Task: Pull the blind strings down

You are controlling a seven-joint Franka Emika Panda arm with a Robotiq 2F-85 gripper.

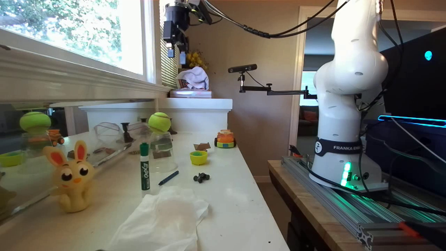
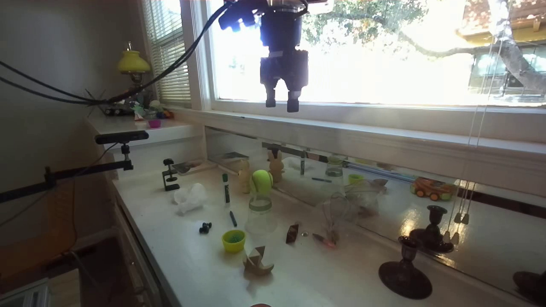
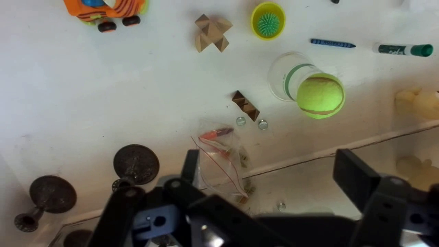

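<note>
The blind strings [image 2: 480, 128] are thin pale cords hanging before the window at the right of an exterior view. Small tassels [image 2: 455, 238] hang at their lower ends, close to the mirrored backsplash; some of the cords and tassels seen look like reflections. I cannot make the strings out in the wrist view. My gripper [image 2: 282, 104] points down in front of the window, well to the left of the strings in that view. It also shows high up in an exterior view [image 1: 177, 55]. In the wrist view the fingers [image 3: 271, 168] are wide apart with nothing between them.
Below the gripper, the white counter [image 3: 103, 85] bears a tennis ball [image 3: 320, 96] on a clear cup, a yellow cup [image 2: 233, 241], a marker [image 1: 145, 167], a plastic bag [image 3: 219, 164] and dark candlesticks [image 2: 405, 273]. The window sill [image 2: 341, 128] runs behind.
</note>
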